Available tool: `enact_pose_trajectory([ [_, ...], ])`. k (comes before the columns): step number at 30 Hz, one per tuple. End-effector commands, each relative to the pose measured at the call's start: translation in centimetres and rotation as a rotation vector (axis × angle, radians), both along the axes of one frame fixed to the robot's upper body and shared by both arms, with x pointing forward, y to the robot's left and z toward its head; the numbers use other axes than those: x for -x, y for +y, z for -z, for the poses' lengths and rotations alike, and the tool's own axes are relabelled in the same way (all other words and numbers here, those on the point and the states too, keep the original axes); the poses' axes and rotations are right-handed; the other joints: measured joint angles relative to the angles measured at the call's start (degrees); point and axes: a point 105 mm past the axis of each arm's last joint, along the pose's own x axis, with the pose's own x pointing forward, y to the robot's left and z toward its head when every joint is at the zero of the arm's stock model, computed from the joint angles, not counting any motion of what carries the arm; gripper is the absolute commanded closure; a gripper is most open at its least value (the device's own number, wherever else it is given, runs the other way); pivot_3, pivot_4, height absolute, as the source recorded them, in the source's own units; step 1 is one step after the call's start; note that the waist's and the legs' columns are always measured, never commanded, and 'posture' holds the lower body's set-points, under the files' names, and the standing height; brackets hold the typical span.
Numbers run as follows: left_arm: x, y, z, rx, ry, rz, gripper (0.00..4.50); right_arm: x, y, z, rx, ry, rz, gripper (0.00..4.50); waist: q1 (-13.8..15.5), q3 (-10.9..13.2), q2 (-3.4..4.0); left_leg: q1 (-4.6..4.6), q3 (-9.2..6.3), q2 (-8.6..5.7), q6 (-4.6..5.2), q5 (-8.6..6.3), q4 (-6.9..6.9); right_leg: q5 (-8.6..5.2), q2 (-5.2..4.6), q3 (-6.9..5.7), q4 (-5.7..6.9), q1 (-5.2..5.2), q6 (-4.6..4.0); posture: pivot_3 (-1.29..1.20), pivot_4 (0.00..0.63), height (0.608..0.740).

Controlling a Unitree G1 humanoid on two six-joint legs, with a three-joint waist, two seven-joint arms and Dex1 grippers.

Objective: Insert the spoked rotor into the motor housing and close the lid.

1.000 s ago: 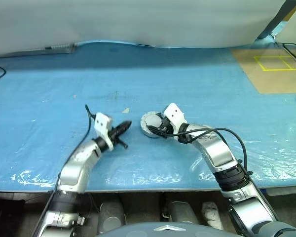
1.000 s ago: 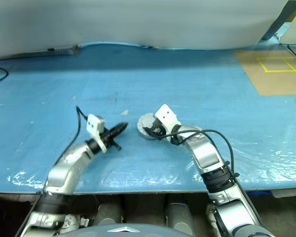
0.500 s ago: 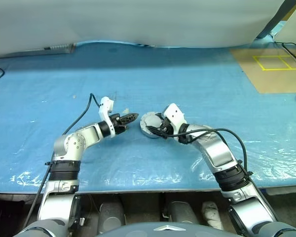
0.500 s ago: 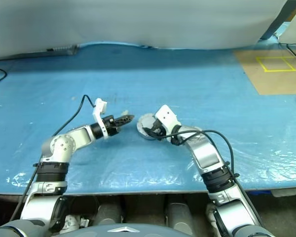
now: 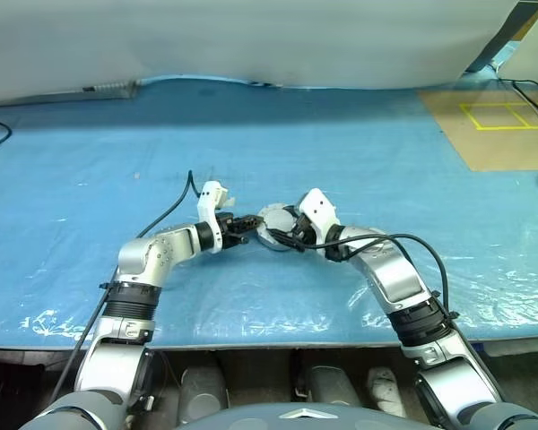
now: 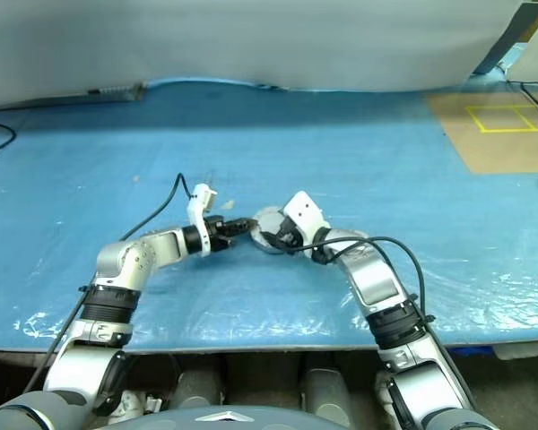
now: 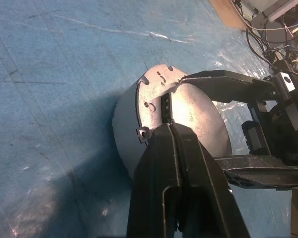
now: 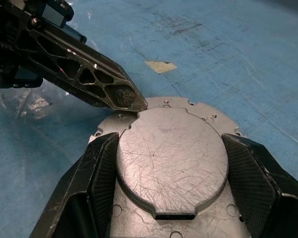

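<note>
Housing (image 5: pixel 273 226) sits on the blue desk (image 5: pixel 359 152), about midway across and nearer the front edge, between both grippers. Left gripper (image 5: pixel 248 221), closed, touches its left rim; right gripper (image 5: pixel 282 235) straddles it from the right.

Left wrist view: closed fingers (image 7: pixel 176 148) press on the housing's flat silver top.

Right wrist view: fingers (image 8: pixel 97 183) clamp the raised round plate on both sides.
</note>
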Motion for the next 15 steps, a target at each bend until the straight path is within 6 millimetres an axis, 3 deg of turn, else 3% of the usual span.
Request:
enact_pose_trajectory([
  [1,0.1,-0.1,1.1,-0.04,0.028,0.001,4.5,0.9,0.2,0.1,-0.057,0.057,-0.028,0.2,0.1,0.0,0.0,-0.02,-0.01,0.0,0.0,0.0,-0.03,0.0,0.0,-0.01,-0.02,-0.01,0.01,0.0,0.15,0.74],
  [2,0.0,-0.1,1.0,-0.042,0.025,0.002,4.5,0.8,0.0,-0.7,-0.095,0.047,-0.01,0.02,0.1,0.0,0.0,-0.07,-0.02,0.01,-0.01,0.0,-0.05,-0.02,0.0,-0.04,-0.05,-0.03,0.03,0.0,0.15,0.74],
  [8,0.1,-0.4,0.7,-0.041,0.001,0.028,4.5,0.1,-3.4,-3.9,-0.332,0.098,0.137,0.02,0.9,0.0,0.01,-0.41,-0.06,-0.05,-0.02,0.01,-0.14,0.14,-0.03,-0.09,-0.15,-0.45,-0.27,0.0,0.15,0.74],
  [15,0.4,-1.0,0.4,-0.036,-0.02,0.064,4.5,0.0,-6.1,-2.2,-0.468,0.316,0.289,0.02,1.4,0.0,0.02,-0.45,-0.05,-0.04,-0.03,0.02,-0.3,0.12,0.0,-0.09,-0.13,-0.61,-0.29,0.0,0.15,0.74],
])
